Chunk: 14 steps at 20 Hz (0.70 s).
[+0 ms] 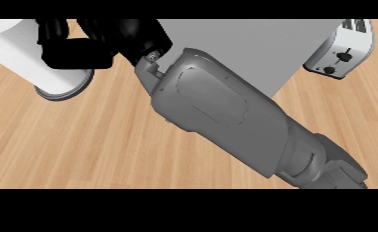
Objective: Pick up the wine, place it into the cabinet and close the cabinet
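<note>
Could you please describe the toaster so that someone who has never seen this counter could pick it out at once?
Start from the wooden counter and follow the grey panel at its back to the view's right edge. There stands the toaster, a silver box tilted in view, with slots on top and a dark lever and knob on its end face. Nothing else nearby is shiny metal.

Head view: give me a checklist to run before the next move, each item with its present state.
1. Wine in sight: not ok; no bottle shows.
2. What the right hand holds: cannot tell.
3. Left hand in view: not ok; it shows nowhere.
4. Cabinet open or closed: cannot tell; only a grey panel shows behind the forearm.
5. Toaster apart from the arm: ok; it stands off to the right.
6. White cylinder apart from the right hand: cannot tell; they overlap in this view.
</note>
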### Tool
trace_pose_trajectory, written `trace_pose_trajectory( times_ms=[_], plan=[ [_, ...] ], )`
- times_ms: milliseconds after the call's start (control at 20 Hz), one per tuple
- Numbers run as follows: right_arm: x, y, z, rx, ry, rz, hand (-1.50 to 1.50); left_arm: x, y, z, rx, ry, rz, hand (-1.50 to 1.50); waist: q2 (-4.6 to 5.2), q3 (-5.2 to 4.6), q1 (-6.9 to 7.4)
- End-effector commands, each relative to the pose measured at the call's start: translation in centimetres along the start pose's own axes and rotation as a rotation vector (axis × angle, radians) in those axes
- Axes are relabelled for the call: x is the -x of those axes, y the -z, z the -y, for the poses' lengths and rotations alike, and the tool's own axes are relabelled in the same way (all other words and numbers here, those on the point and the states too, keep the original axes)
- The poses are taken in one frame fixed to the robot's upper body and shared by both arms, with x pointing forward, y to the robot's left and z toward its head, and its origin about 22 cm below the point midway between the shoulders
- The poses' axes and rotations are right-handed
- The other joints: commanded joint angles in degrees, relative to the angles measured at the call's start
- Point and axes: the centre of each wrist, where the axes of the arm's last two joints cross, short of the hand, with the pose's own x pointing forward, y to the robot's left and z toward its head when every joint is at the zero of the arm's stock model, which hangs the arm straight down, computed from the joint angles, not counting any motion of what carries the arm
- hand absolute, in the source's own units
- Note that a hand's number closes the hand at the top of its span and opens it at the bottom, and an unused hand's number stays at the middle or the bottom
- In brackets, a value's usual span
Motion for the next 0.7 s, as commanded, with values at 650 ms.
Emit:
trace_pose_trajectory(
  times_ms=[650],
  plan=[
    [7.8, 0.9, 8.6, 0.206, -0.106, -0.127, 1.5, -0.6, 1.1, 0.1, -0.012, 0.015, 0.017, 1.5, 3.4, 1.09, -2.76]
  ],
)
